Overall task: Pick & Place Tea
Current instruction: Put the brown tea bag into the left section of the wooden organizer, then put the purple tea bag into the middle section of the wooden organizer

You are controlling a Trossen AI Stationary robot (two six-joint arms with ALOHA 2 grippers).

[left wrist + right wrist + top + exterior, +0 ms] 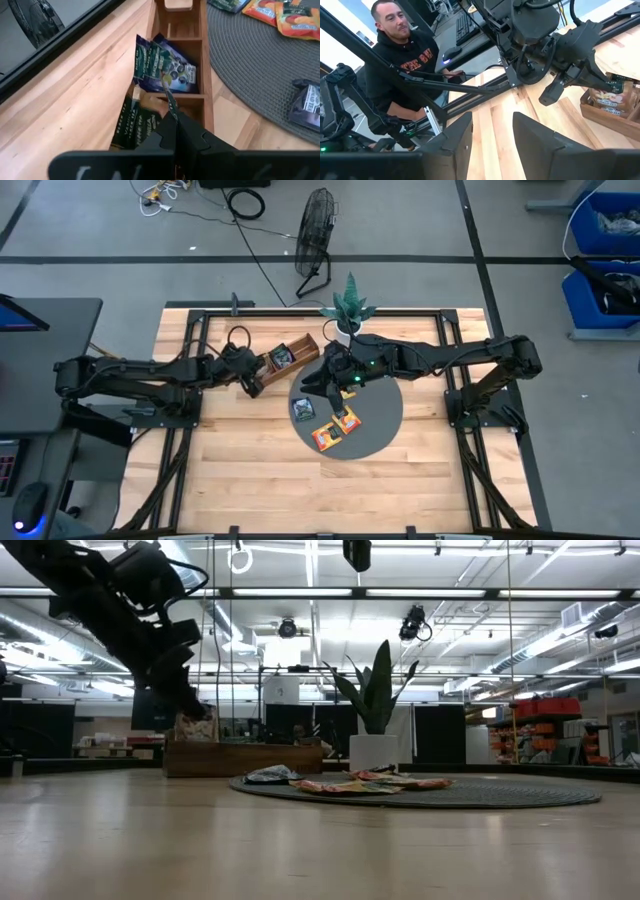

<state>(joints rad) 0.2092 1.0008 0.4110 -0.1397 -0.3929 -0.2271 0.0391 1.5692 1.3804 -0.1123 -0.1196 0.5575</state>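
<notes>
Left wrist view shows the left gripper point(172, 112) pressed together on a dark sachet point(172, 70), pinching its edge over the wooden tray point(206, 75), where another dark packet point(132, 127) sits in a farther compartment. Overhead, that tray point(290, 352) lies at ten o'clock from the round grey mat point(385, 420). Orange sachets point(336, 430) and a dark one point(302, 409) lie on the mat's seven-to-nine o'clock side. Right gripper point(322, 383) hangs spread and empty above the mat, beside the potted plant point(348, 308).
</notes>
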